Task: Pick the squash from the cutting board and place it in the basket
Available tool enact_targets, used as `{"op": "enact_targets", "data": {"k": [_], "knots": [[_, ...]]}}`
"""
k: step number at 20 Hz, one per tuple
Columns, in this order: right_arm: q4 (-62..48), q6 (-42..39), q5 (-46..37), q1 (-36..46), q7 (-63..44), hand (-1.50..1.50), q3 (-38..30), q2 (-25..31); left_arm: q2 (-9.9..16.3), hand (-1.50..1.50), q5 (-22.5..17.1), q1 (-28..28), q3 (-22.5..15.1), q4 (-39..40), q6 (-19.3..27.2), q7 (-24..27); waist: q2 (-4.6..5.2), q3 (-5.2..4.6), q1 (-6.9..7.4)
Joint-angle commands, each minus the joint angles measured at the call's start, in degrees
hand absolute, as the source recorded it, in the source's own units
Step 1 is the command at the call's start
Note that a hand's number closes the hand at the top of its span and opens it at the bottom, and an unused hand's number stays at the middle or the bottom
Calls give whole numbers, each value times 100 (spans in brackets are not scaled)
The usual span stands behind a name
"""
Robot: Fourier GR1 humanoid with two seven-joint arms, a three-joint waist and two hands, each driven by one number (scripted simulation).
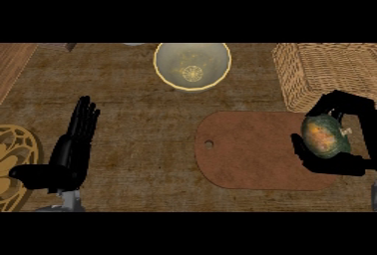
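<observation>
The squash [324, 136] is a round, dark green thing with an orange patch, at the right end of the brown cutting board [250, 149]. My right hand [337, 162] is curled round it: fingers arch over its top right, the thumb lies below and to its left. Whether the squash rests on the board or is lifted off it, I cannot tell. The woven wicker basket [324, 69] stands at the back right, just behind that hand. My left hand [70, 147] rests open at the left, fingers straight and pointing away from me.
A pale bowl with a yellow rim [192, 64] stands at the back centre. A yellow patterned plate [15, 164] lies at the left edge, beside my left hand. A wooden strip [15, 62] runs along the far left.
</observation>
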State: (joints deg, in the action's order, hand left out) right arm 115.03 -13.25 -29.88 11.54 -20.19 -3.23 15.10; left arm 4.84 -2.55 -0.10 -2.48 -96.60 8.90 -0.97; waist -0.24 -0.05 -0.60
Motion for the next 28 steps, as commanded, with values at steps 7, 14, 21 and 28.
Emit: {"op": "enact_targets", "data": {"k": [7,14,21,28], "knots": [[-765,-421,-198,842,-383,150,-1101,1076,-57,0,-2,-69,-3,-126,-48,-124,27,4,97],[-2078,29,-152,821,739,150,-1643,1260,-241,0,241,-120,-110,55,89,-15,27,5,74],[-3893,334,-232,1199,2011,150,-1970,1855,35,0,52,-118,119,-429,-111,-495,30,8,105],[-5444,924,-796,1787,2556,150,-1624,1937,-89,0,92,-122,136,99,-219,40,38,6,118]]}}
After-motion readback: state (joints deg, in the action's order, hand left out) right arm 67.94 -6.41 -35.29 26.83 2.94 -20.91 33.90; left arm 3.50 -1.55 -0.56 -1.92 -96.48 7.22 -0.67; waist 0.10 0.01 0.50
